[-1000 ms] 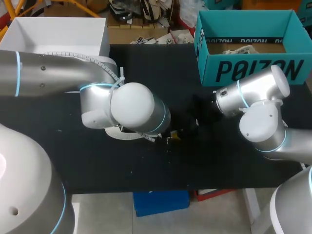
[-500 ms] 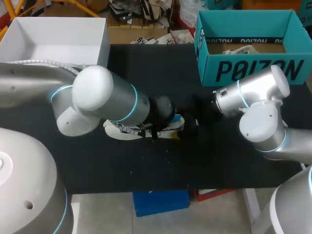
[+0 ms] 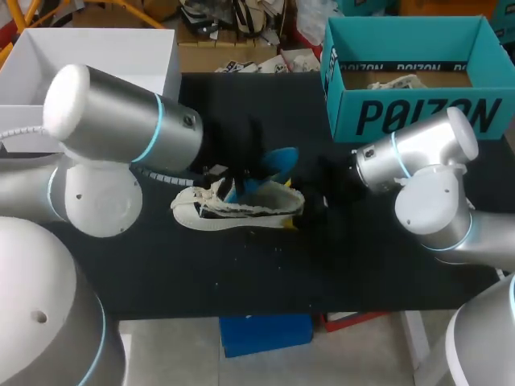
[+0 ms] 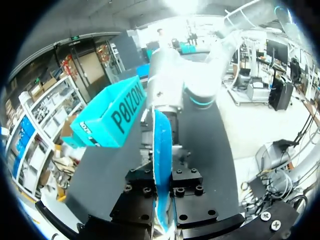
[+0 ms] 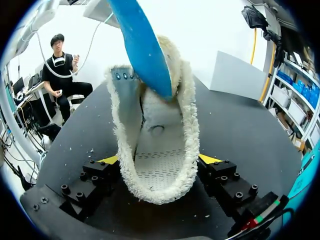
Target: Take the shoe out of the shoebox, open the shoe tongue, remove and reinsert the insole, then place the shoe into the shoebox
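Left jaws are clamped flat on the blue insole (image 4: 161,150). Right jaws are wide open around one end of the shoe (image 5: 155,165) (heel or toe, can't tell from here), down at the black counter (image 3: 265,273).

So I'd call this the pull-the-insole-out step, roughly halfway. One end of the insole is dipped inside the shoe's opening and the gripped end is up in the air above it.

To do it cleanly, I'd draw the insole up and along the shoe's length, not sideways. That way it shouldn't snag the fuzzy collar or drag the shoe.

The insole runs edge-on straight between the left pair and out ahead of them. The shoe sits between the right pair's yellow tips, and that wrist view looks right down into it. The teal shoebox (image 3: 418,117) is at the counter's far right, well apart from the shoe.
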Controlling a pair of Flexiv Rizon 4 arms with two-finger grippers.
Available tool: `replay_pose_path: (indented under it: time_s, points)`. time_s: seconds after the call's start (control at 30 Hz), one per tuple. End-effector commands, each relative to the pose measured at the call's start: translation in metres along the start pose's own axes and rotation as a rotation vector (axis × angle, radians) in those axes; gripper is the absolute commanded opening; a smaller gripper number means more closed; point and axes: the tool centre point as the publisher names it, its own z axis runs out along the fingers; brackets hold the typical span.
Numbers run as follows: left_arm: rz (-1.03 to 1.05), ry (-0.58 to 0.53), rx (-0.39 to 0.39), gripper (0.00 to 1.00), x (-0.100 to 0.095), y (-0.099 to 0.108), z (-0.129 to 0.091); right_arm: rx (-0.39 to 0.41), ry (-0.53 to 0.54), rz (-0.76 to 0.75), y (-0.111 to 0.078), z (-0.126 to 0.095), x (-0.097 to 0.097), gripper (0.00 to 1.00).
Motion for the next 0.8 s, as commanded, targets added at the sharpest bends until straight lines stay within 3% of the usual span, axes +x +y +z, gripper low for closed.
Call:
replay_pose_path:
  time_s: [0.03,0.27,0.47,0.63,0.8]
  points:
    - [0.003,0.126,0.128,0.00,0.002,-0.013,-0.049,0.003,0.000,0.001,-0.002,0.002,-0.001,0.00]
    - [-0.049,0.253,0.242,0.00,0.005,-0.023,-0.064,0.003,0.000,0.001,-0.002,0.002,-0.001,0.00]
    - [-0.127,0.376,0.399,0.00,-0.005,-0.032,-0.075,0.003,0.000,0.001,-0.002,0.002,-0.001,0.00]
    - [-0.113,0.409,0.461,0.00,-0.010,-0.059,-0.091,0.003,0.000,0.001,-0.002,0.002,-0.001,0.00]
    - [-0.164,0.428,0.477,0.00,-0.013,-0.069,-0.101,0.003,0.000,0.001,-0.002,0.002,-0.001,0.00]
